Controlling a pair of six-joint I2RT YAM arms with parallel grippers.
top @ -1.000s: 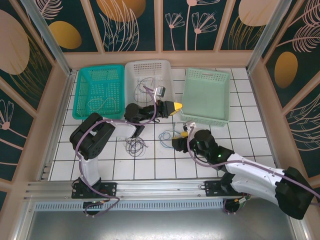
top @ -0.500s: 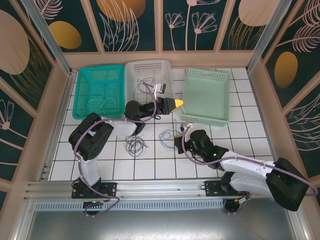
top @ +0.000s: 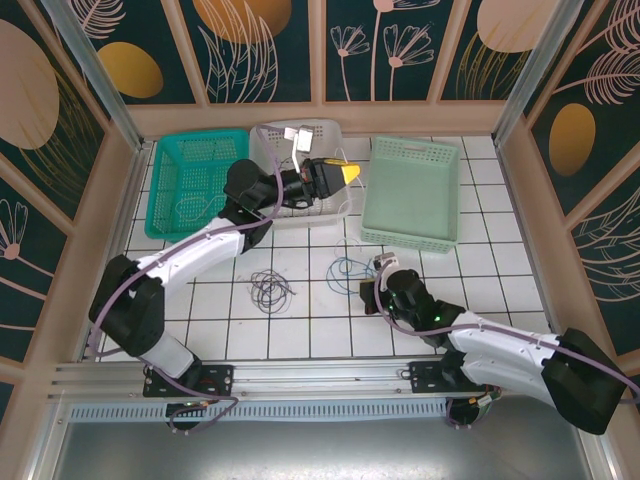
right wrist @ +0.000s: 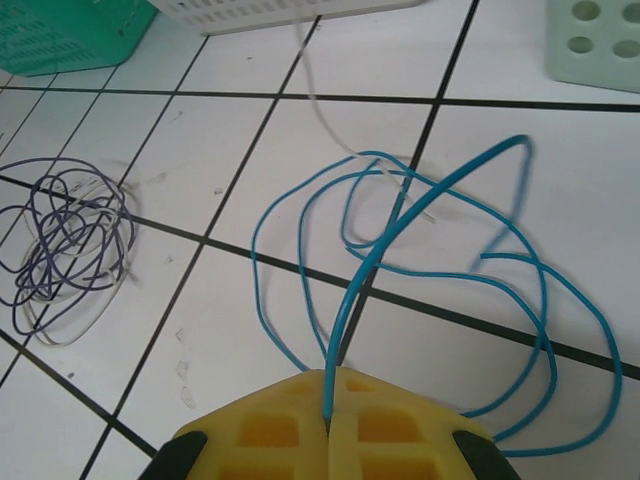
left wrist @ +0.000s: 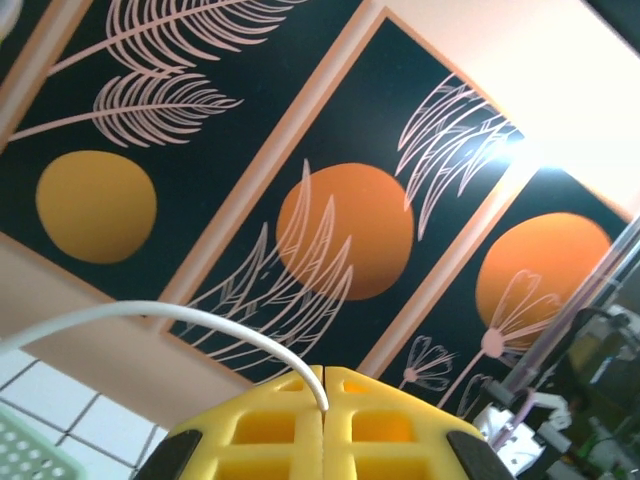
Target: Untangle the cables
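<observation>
Tiled tabletop (top: pixel 300 330): left end effector (left wrist: pixel 325 388) pinches white cable (left wrist: pixel 150 308), right end effector (right wrist: pixel 328 405) pinches blue cable (right wrist: pixel 333 345).

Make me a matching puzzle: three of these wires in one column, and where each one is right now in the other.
Things:
1. blue cable
2. white cable
3. purple tangle

Places:
A. lying loose on the tiles, in no hand
B. pinched in the shut left hand
C. pinched in the shut right hand

Pairs: 1-C, 2-B, 3-A
</observation>
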